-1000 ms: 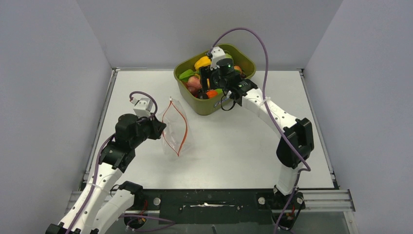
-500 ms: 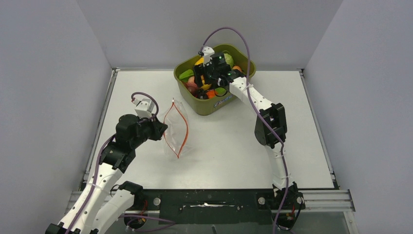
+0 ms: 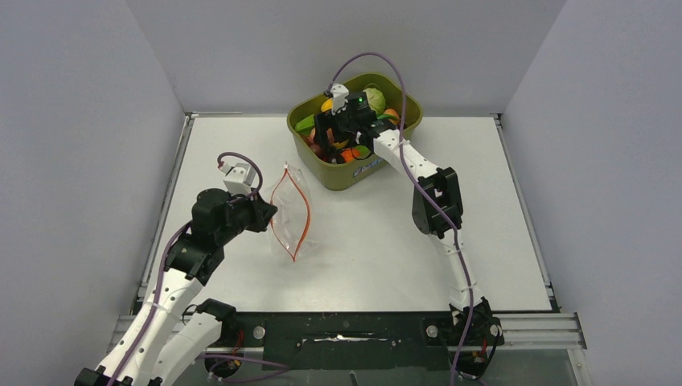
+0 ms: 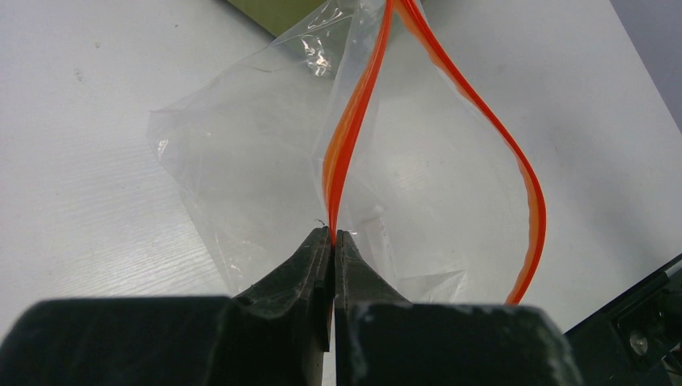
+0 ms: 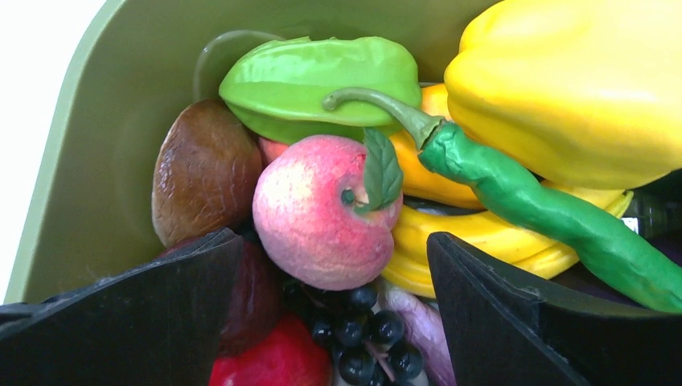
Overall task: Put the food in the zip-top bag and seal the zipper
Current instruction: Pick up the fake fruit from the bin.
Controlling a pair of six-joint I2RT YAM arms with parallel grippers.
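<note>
Left wrist view: my left pincer (image 4: 332, 235), jaws fully closed, pinches one lip of the thin red-orange zipper strip (image 4: 351, 129) at the mouth of the clear, crinkly plastic zip-top bag (image 4: 241, 161); the opposite lip bows away, so the mouth gapes. Right wrist view: my right pincer (image 5: 334, 241), jaws spread wide, holds nothing; its fingers stand either side of a pink-red toy fruit with a green leaf (image 5: 314, 217), which lies in the olive-green rectangular plastic tub (image 5: 96, 137) beside a glossy yellow toy pepper (image 5: 579, 88) and a long thin green toy pod (image 5: 531, 197). Top external view: the bag stands on the white table (image 3: 362, 241), left of the tub and apart from it.
</note>
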